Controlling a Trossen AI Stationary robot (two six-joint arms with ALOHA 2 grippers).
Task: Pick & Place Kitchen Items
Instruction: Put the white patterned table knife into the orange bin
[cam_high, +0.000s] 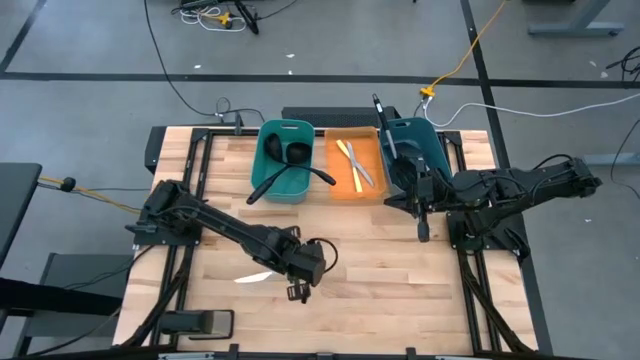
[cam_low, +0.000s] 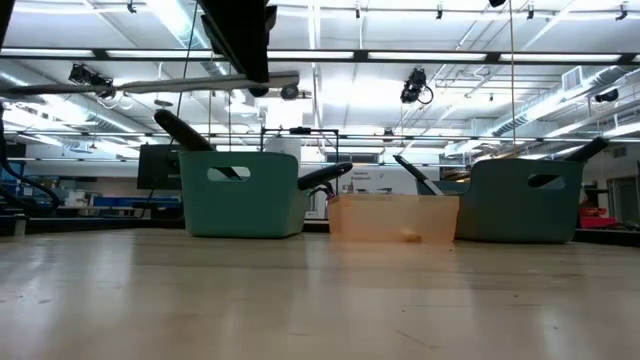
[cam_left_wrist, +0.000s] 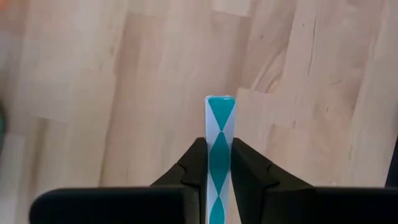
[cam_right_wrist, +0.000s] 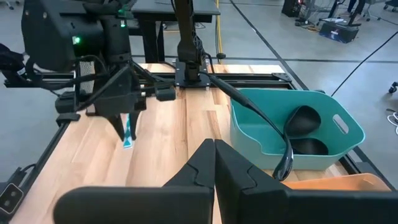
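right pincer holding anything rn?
No. In the right wrist view the right pincer has its fingers pressed together with nothing between them, above the bare wooden table.

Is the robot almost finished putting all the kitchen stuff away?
Nearly, it seems. Black ladles already sit in the left teal bin, knives lie in the orange tray, and utensils stand in the right bin. The left gripper holds a teal-patterned knife above the table. Nothing else shows loose.
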